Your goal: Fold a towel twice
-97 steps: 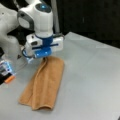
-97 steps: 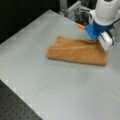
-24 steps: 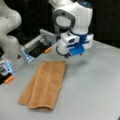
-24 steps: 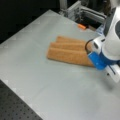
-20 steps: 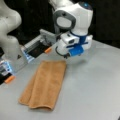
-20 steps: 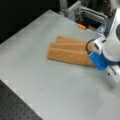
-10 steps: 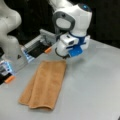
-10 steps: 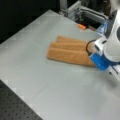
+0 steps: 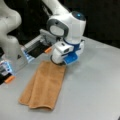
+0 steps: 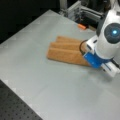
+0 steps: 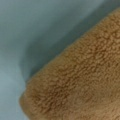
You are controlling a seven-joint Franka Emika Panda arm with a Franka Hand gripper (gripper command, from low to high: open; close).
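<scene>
The tan-orange towel (image 9: 45,87) lies flat on the grey table as a long narrow strip, folded over itself, with layered edges showing in a front view (image 10: 66,51). My gripper (image 9: 58,62) is down low at the strip's far short end, on its right corner, and in a front view (image 10: 88,56) it stands at the towel's right end. The white and blue hand hides its fingers. The wrist view is filled at lower right by a rounded corner of the towel (image 11: 80,82) very close up, with bare table beside it.
A second white robot arm (image 9: 10,37) stands at the left. Behind the towel is a metal rail frame (image 9: 37,47) with orange tabs (image 10: 81,26). The table's near edge meets a dark perforated board (image 10: 15,105).
My gripper has swung from the towel's far end out to the right, then come down onto its far right corner. The towel's raised far end now lies flat.
</scene>
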